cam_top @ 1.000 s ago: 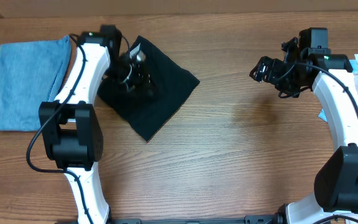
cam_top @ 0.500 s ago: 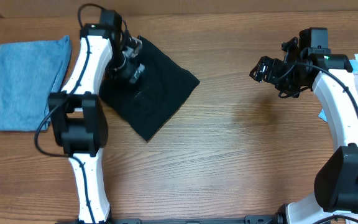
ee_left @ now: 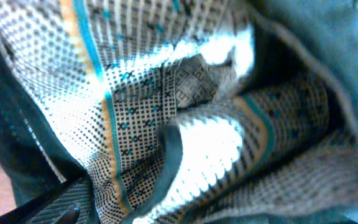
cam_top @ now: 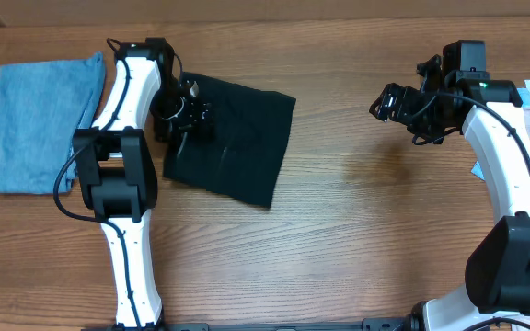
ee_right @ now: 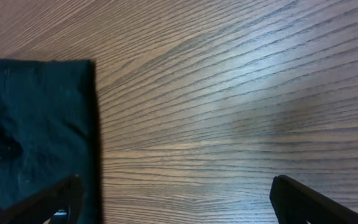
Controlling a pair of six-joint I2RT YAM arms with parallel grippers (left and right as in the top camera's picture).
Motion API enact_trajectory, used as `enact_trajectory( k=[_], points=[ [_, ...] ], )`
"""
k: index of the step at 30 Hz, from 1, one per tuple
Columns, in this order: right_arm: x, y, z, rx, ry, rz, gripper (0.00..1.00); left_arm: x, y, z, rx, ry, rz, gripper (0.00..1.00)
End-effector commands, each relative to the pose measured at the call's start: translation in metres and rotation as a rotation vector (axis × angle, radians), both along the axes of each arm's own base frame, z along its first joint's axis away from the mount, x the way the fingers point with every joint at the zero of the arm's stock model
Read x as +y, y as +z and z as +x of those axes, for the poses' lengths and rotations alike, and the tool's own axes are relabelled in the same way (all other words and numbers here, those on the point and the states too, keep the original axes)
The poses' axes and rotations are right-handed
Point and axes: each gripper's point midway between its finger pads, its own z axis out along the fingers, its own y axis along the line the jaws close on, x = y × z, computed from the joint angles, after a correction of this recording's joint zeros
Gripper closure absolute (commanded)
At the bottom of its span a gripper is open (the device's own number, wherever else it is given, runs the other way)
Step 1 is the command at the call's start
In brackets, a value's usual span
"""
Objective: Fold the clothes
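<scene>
At the table's [cam_top: 357, 230] far left, my left gripper [cam_top: 190, 115] sits low on the black garment [cam_top: 242, 138], which lies spread flat as a rough rectangle near a light-blue cloth [cam_top: 40, 124]. Those jaws are open, though dotted, teal-striped cloth [ee_left: 166, 124] fills the wrist view. Well apart to the right, my right gripper [ee_right: 176, 182] hangs spread wide above the wood, grasping nothing.

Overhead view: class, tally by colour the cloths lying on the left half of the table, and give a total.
Blue cloth: 1
Black cloth: 1
Total: 2
</scene>
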Motion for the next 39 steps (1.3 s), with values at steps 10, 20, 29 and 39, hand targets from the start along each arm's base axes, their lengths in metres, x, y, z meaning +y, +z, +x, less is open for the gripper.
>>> enact_trajectory(
  k=[10, 20, 29, 39],
  points=[
    [0.000, 0.003, 0.003, -0.011, -0.005, -0.001, 0.00, 0.027, 0.047, -0.005, -0.009, 0.116, 0.204, 0.00],
    [0.000, 0.003, 0.003, -0.011, -0.004, -0.002, 0.00, 0.003, -0.005, -0.020, -0.034, -0.125, 0.025, 0.00],
    [0.000, 0.003, 0.003, -0.011, -0.005, -0.001, 0.00, 0.001, -0.025, -0.026, -0.029, -0.128, 0.028, 0.49],
    [0.000, 0.003, 0.003, -0.011, -0.005, -0.001, 0.00, 0.005, -0.007, -0.004, -0.091, -0.101, 0.056, 0.96]
  ],
)
